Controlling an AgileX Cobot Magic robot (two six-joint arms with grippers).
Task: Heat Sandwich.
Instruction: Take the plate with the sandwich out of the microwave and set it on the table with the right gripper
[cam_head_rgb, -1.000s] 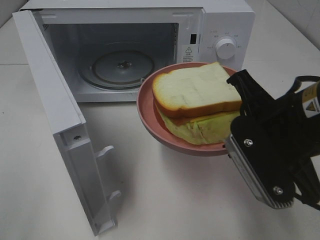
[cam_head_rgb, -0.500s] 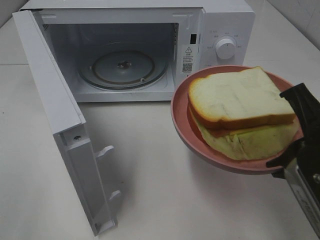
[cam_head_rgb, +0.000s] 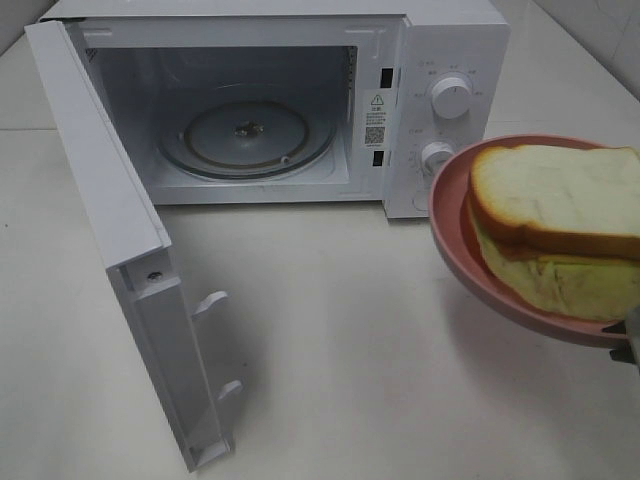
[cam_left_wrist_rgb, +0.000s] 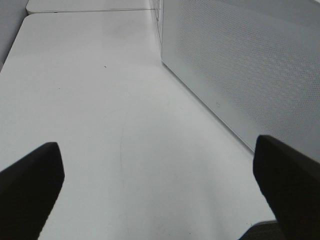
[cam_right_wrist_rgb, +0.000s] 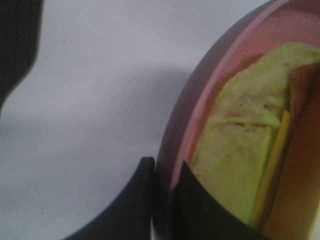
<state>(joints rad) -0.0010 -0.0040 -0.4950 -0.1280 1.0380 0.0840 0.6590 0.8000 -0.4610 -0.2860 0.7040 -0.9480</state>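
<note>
The sandwich (cam_head_rgb: 560, 215), white bread with tan crust over a yellowish layer, lies on a round pink plate (cam_head_rgb: 450, 235) held above the table at the right edge of the high view, right of the microwave's knobs. In the right wrist view my right gripper (cam_right_wrist_rgb: 167, 200) is shut on the plate's rim (cam_right_wrist_rgb: 200, 100), one finger under it and one inside beside the sandwich (cam_right_wrist_rgb: 240, 165). Only a sliver of that gripper (cam_head_rgb: 632, 335) shows from above. My left gripper (cam_left_wrist_rgb: 160, 190) is open and holds nothing, low over the table beside the microwave's open door.
The white microwave (cam_head_rgb: 450, 50) stands at the back with its door (cam_head_rgb: 110, 220) swung wide open to the left. Its glass turntable (cam_head_rgb: 245, 135) is bare. Two knobs (cam_head_rgb: 450, 97) sit on its right panel. White tabletop (cam_head_rgb: 330, 340) lies in front.
The plate with the sandwich has moved right, away from the microwave's opening, towards the right edge of the view. The right arm has slid almost out of frame. The left gripper stays open.
</note>
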